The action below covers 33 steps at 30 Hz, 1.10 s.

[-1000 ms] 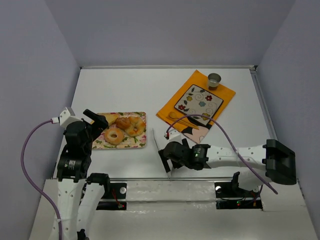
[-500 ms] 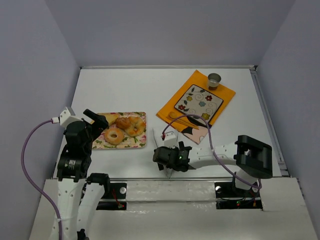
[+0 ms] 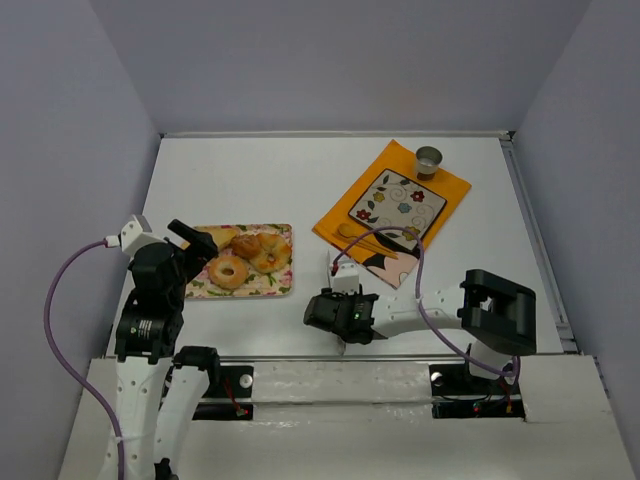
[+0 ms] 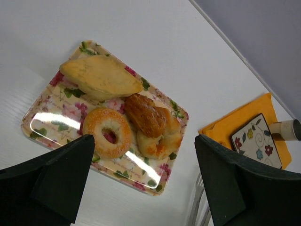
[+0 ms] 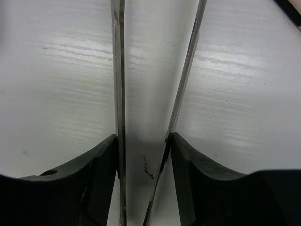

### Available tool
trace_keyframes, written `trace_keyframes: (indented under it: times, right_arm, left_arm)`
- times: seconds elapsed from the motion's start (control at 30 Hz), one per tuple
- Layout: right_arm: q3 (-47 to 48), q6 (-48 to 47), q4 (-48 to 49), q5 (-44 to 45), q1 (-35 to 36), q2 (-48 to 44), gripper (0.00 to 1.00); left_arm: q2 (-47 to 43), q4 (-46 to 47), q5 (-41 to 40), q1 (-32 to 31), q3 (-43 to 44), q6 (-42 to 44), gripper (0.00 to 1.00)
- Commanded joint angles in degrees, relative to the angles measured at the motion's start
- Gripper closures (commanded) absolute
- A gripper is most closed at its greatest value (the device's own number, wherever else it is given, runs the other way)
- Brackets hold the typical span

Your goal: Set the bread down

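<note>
The bread [image 3: 229, 271], a golden-tan ring, lies in the front of the flowered tray [image 3: 283, 287]. In the left wrist view the bread [image 4: 107, 132] sits just inside my left fingertip. My left gripper [image 3: 195, 250] [image 4: 145, 141] hangs open over the tray's left end with nothing in it. On the table right of the tray, my right gripper [image 3: 322, 312] [image 5: 143, 141] is shut on metal tongs [image 5: 118, 70]. Its two fingers press on the outside of the two blades. The tongs [image 4: 200, 207] lie flat on the table.
Two brown pastries [image 3: 257, 249] and a pale wedge [image 3: 218, 238] share the tray. At the back right an orange napkin [image 3: 452, 188] carries a flowered square plate [image 3: 397, 205] and a metal cup [image 3: 429, 159]. Walls close in the table on three sides.
My right arm has folded back and lowered the gripper to the tongs, then closed its open fingers on the blades. The left arm has stayed put.
</note>
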Motion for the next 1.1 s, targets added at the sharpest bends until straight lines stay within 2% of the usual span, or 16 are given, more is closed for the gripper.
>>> trace_keyframes:
  times: [0.0, 0.07, 0.27, 0.37, 0.5, 0.67, 0.83, 1.07]
  right_arm:
    - [-1.1, -0.9, 0.3, 4.0, -0.3, -3.6, 0.53]
    - [0.1, -4.5, 0.3, 4.5, -0.3, -5.4, 0.58]
    - [3.2, -21.5, 1.5, 6.7, -0.3, -16.5, 0.59]
    - [3.2, -28.0, 5.1, 4.2, -0.3, -20.9, 0.58]
    - [3.3, -36.2, 9.7, -7.3, -0.3, -25.0, 0.55]
    - [4.0, -44.0, 15.4, -22.0, -0.3, -23.2, 0.55]
    - [9.3, -41.7, 16.7, -28.2, -0.3, -16.1, 0.54]
    - [14.4, -27.3, 17.4, -20.5, -0.3, -6.7, 0.52]
  left_arm:
    - [0.9, 0.9, 1.0, -0.1, -0.2, 1.0, 0.01]
    - [1.0, 1.0, 1.0, -0.1, -0.3, 1.0, 0.01]
    - [1.4, 1.2, 1.3, -0.1, -0.4, 1.0, 0.01]
    - [1.8, 1.3, 1.6, -0.1, -0.4, 1.1, 0.01]
    - [2.1, 1.3, 1.6, -0.1, -0.5, 1.0, 0.01]
    - [2.8, 1.4, 1.7, -0.1, -0.6, 1.0, 0.01]
    - [3.2, 1.2, 1.8, -0.1, -0.5, 1.1, 0.01]
    - [3.1, 1.4, 2.0, -0.1, -0.7, 1.0, 0.01]
